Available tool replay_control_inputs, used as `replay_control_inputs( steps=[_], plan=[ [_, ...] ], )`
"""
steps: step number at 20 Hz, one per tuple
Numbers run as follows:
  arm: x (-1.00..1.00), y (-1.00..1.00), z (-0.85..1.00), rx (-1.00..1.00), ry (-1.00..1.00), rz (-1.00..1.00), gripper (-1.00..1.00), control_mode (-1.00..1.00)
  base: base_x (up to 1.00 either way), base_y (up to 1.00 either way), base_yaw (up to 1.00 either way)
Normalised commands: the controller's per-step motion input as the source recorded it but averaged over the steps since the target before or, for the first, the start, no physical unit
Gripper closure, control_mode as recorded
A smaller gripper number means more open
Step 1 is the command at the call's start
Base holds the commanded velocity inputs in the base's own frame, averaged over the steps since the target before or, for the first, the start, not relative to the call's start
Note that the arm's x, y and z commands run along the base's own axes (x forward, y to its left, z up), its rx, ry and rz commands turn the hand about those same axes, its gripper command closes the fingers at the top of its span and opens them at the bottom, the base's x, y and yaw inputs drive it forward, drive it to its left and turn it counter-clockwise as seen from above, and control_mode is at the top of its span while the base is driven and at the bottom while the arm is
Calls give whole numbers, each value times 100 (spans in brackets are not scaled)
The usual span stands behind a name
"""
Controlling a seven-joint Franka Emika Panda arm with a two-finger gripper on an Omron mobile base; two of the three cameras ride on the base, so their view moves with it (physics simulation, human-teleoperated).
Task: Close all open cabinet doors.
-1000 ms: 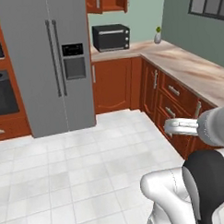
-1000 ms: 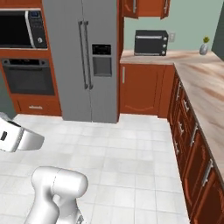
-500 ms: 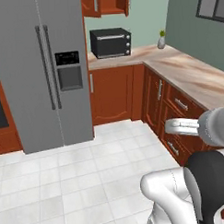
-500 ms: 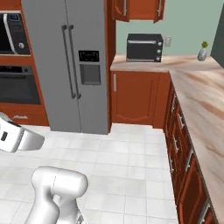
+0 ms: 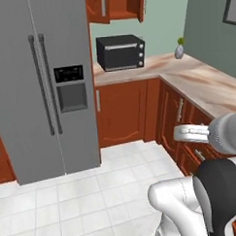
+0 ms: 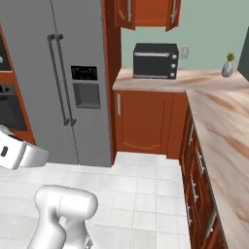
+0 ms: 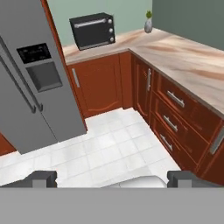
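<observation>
The cabinet doors (image 6: 146,12) hang high above the microwave (image 6: 155,60) on the worktop (image 6: 214,104), the right one apparently ajar and unclosed, while the tool (image 7: 111,178), fingers spread and empty, is far off.

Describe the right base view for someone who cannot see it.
A simulated kitchen: reddish-brown upper cabinet doors, the right one swung ajar, hang above a black toaster oven on a marble-look counter. A grey refrigerator stands left.
</observation>
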Motion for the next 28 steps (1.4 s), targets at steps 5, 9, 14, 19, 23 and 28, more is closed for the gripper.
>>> replay_control_inputs(
  steps=[5,9,14,19,23,28],
  plan=[
    [0,0,0,0,0,0,-100,100,91,-27,0],
    [0,0,0,0,0,0,-100,100,89,-29,0],
    [0,0,0,0,0,0,-100,100,86,-31,1],
    [0,0,0,0,0,0,-100,100,80,-37,2],
    [0,0,0,0,0,0,-100,100,81,-37,3],
    [0,0,0,0,0,0,-100,100,80,-37,3]
  ],
)
